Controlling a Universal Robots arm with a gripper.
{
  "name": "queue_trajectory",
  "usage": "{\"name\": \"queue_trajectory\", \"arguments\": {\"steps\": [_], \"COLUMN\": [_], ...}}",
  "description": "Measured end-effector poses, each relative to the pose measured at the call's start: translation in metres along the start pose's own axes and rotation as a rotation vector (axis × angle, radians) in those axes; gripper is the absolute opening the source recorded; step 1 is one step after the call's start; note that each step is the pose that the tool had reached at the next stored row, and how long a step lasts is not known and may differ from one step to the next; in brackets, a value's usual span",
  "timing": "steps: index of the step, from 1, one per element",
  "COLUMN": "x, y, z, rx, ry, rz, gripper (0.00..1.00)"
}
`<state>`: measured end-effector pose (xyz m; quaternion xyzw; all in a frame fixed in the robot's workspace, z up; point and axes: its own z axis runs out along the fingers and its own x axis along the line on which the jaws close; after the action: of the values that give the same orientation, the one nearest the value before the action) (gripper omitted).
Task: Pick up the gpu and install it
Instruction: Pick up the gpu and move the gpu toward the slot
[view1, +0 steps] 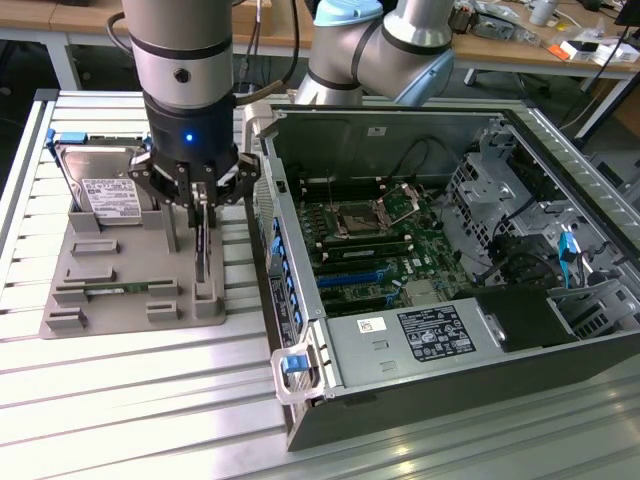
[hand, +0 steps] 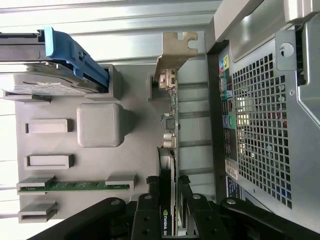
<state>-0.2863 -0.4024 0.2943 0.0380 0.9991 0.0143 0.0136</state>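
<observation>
Item: gpu (view1: 203, 252), standing on edge in tray (view1: 110, 290) beside case (view1: 450, 400). I'm seeing gripper (view1: 203, 215) fingers narrow, pinching both its faces. I'm judging the grasp as already made; lift & install are remaining.

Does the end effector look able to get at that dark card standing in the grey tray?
Probably yes: the end effector sits right at the top of the gpu, with nothing between them; the hard drive stands apart.

Hard drive (view1: 103, 190), memory stick (view1: 113, 290) on grey holder (view1: 115, 250); open case (view1: 450, 400)
</observation>
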Motion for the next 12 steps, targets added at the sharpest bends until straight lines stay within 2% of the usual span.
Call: {"name": "queue_trajectory", "arguments": {"steps": [12], "x": [0.000], "y": [0.0003], "z": [-0.0122], "rx": [0.0000], "ry": [0.0000], "rz": [0.000], "gripper": [0.26]}}
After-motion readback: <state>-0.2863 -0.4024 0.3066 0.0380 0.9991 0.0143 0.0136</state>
